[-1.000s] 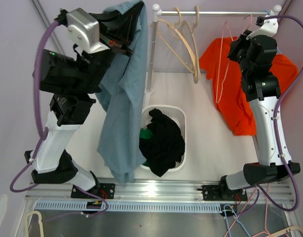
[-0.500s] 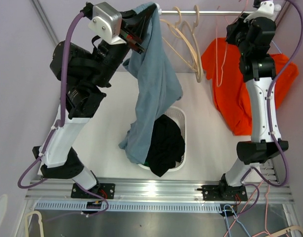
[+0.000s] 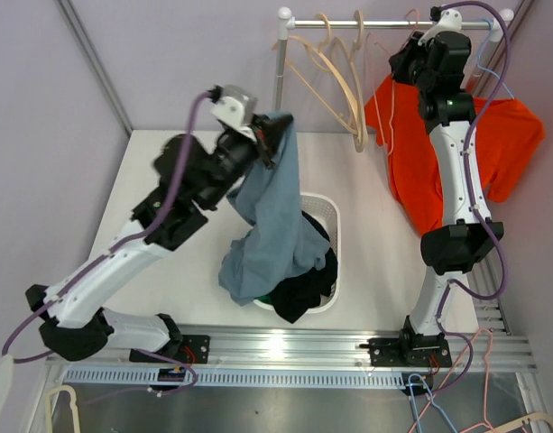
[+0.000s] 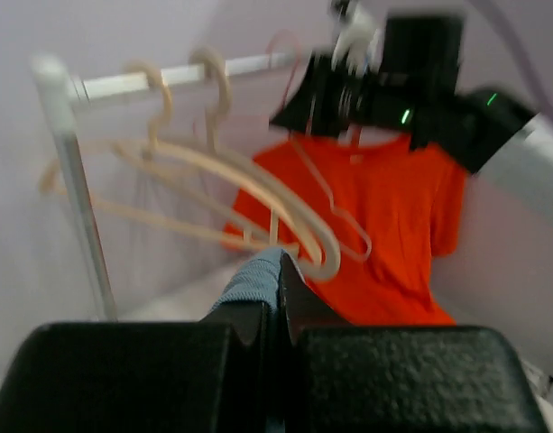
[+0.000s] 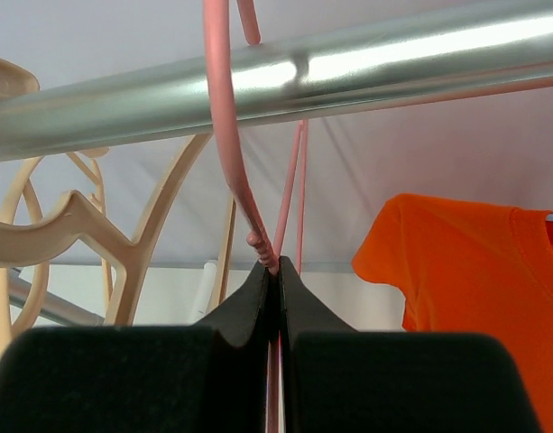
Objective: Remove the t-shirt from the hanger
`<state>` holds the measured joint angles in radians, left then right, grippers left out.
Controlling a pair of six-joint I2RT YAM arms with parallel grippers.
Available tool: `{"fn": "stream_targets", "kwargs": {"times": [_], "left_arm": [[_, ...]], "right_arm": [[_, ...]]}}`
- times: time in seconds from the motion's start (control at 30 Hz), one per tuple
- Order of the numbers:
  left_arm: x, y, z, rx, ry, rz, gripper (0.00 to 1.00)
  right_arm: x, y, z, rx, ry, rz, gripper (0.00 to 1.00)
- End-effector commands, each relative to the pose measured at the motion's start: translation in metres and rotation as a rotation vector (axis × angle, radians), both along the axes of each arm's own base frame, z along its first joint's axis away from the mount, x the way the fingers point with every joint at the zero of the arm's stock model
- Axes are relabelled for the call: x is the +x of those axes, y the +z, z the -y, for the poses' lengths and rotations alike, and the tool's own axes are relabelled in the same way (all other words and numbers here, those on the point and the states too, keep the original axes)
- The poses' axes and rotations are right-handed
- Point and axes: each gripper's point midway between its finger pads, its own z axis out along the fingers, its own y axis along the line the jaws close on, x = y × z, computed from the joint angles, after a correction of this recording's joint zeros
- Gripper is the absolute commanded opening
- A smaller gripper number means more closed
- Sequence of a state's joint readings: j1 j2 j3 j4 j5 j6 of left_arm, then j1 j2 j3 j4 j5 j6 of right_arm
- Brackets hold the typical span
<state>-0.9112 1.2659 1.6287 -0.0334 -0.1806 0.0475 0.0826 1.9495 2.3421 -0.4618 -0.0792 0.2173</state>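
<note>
My left gripper (image 3: pixel 274 126) is shut on the top of a blue-grey t-shirt (image 3: pixel 269 212) and holds it above the white basket (image 3: pixel 334 225). The shirt's lower part lies bunched on the basket's left rim. In the left wrist view the fabric (image 4: pixel 256 275) is pinched between the jaws of the left gripper (image 4: pixel 278 267). My right gripper (image 3: pixel 410 56) is up at the metal rail (image 3: pixel 384 23), shut on a thin pink hanger (image 5: pixel 224 135) that hooks over the rail (image 5: pixel 366 68). An orange t-shirt (image 3: pixel 429 171) hangs to the right of it.
Several empty beige hangers (image 3: pixel 339 81) hang on the rail left of the right gripper. Black clothes (image 3: pixel 305 280) fill the basket. The rail's white post (image 3: pixel 280 63) stands behind the left gripper. More hangers lie below the table's near edge (image 3: pixel 438 406).
My left arm has come down and forward from rail height, lowering the blue-grey t-shirt until its bottom rests on the basket. My right gripper has moved down and left along the rail.
</note>
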Motion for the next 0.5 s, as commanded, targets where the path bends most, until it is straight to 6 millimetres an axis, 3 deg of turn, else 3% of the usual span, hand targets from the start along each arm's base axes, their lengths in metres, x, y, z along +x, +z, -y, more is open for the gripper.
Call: {"fn": "stream_targets", "kwargs": {"times": [0.0, 0.03, 0.1, 0.13, 0.17, 0.2, 0.23, 0.3, 0.33, 0.37, 0.43, 0.47], "left_arm": [[0.036, -0.101, 0.011, 0.015, 0.105, -0.347, 0.01], [0.041, -0.152, 0.019, 0.081, 0.120, -0.475, 0.01], [0.042, -0.196, 0.025, 0.123, 0.131, -0.585, 0.01], [0.034, -0.246, 0.031, 0.167, 0.111, -0.700, 0.00], [0.029, -0.261, 0.034, 0.170, 0.092, -0.744, 0.01], [0.020, -0.295, 0.033, 0.200, 0.087, -0.818, 0.01], [0.013, -0.311, 0.035, 0.166, 0.075, -0.887, 0.00], [-0.009, -0.380, 0.026, 0.224, 0.075, -1.021, 0.01], [-0.014, -0.398, 0.024, 0.211, 0.086, -1.074, 0.01], [-0.029, -0.445, 0.011, 0.271, 0.118, -1.155, 0.00], [-0.039, -0.471, 0.008, 0.282, 0.119, -1.234, 0.00], [-0.060, -0.501, 0.001, 0.329, 0.103, -1.326, 0.01]], "right_arm": [[-0.003, 0.034, -0.003, 0.023, 0.030, 0.096, 0.00], [-0.002, 0.030, -0.003, 0.022, 0.030, 0.085, 0.00], [-0.002, 0.022, -0.008, 0.021, 0.054, 0.062, 0.00], [-0.002, 0.015, -0.009, 0.018, 0.063, 0.045, 0.00], [-0.004, 0.016, -0.009, 0.020, 0.066, 0.045, 0.00], [-0.006, 0.015, -0.010, 0.018, 0.069, 0.042, 0.00], [-0.007, 0.014, -0.010, 0.015, 0.068, 0.041, 0.00], [-0.008, 0.010, -0.009, 0.011, 0.066, 0.026, 0.00], [-0.009, 0.009, -0.011, -0.002, 0.078, 0.024, 0.00], [-0.009, 0.003, -0.014, -0.014, 0.079, -0.001, 0.00], [-0.009, 0.003, -0.015, -0.025, 0.067, -0.007, 0.00], [-0.008, -0.001, -0.015, -0.026, 0.066, -0.016, 0.00]]}}
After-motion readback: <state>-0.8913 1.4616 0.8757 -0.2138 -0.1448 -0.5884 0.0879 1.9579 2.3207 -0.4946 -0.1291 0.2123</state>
